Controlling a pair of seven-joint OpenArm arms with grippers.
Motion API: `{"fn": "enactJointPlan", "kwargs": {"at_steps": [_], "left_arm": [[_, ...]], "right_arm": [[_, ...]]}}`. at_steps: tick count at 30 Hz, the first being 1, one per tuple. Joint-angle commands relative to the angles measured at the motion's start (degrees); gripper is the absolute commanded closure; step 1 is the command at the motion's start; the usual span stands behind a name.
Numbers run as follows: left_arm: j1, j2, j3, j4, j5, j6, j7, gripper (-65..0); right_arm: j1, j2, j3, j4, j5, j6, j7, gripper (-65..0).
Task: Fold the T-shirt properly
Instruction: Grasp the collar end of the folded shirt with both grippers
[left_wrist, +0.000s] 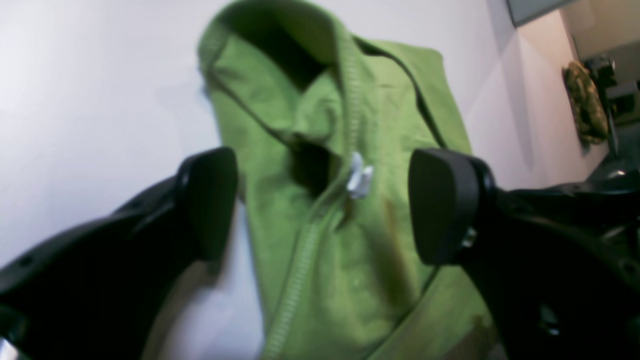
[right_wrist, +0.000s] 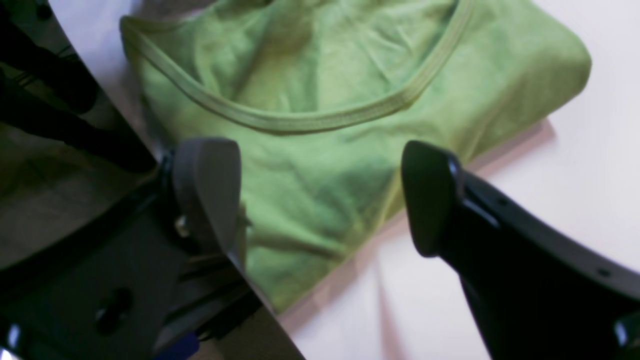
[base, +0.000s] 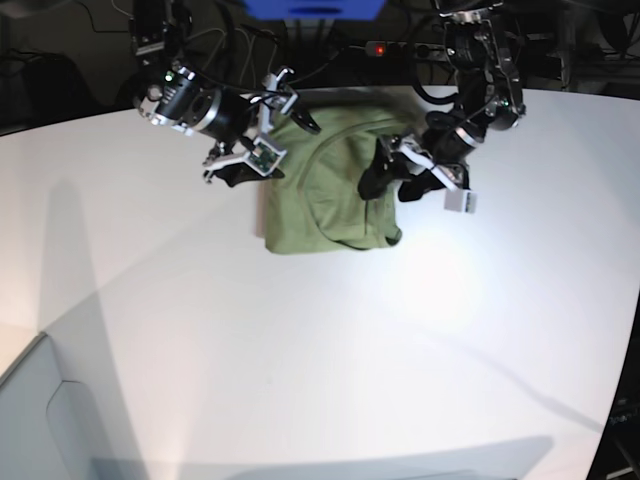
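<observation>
The olive-green T-shirt (base: 330, 195) lies folded into a compact bundle on the white table (base: 300, 340), near its back edge. My left gripper (left_wrist: 325, 205) hovers open over the shirt's right side, where a ribbed seam and a small white tag (left_wrist: 360, 180) show between its black fingers (left_wrist: 445, 205). In the base view the left gripper (base: 395, 175) sits at the bundle's right edge. My right gripper (right_wrist: 320, 195) is open above the shirt's left side, just below the round neckline (right_wrist: 300, 120). From the base camera the right gripper (base: 272, 147) is at the bundle's upper left corner. Neither gripper holds cloth.
The table's back edge (right_wrist: 100, 95) runs close behind the shirt, with dark cables and floor beyond it. A blue object (base: 310, 8) stands behind the table at the top. White tabletop stretches toward the front and both sides.
</observation>
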Motion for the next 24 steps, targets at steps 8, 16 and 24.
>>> {"fn": "enactJointPlan", "kwargs": {"at_steps": [8,16,24], "left_arm": [[-0.29,2.30,-0.05,-1.52,9.08,-0.41,-0.99,-50.8],[-0.65,2.74,0.30,-1.61,11.72,-0.49,-0.99,-28.0],[-0.82,2.74,0.30,-3.81,11.72,-0.41,-0.81,0.0]], "right_arm": [[0.43,-0.01,0.00,0.81,0.95,0.80,1.29,-48.9],[1.13,-0.10,2.11,0.89,1.21,0.80,1.29,-48.9],[1.22,-1.25,8.97,2.48,1.30,0.80,1.82,-48.9]]}}
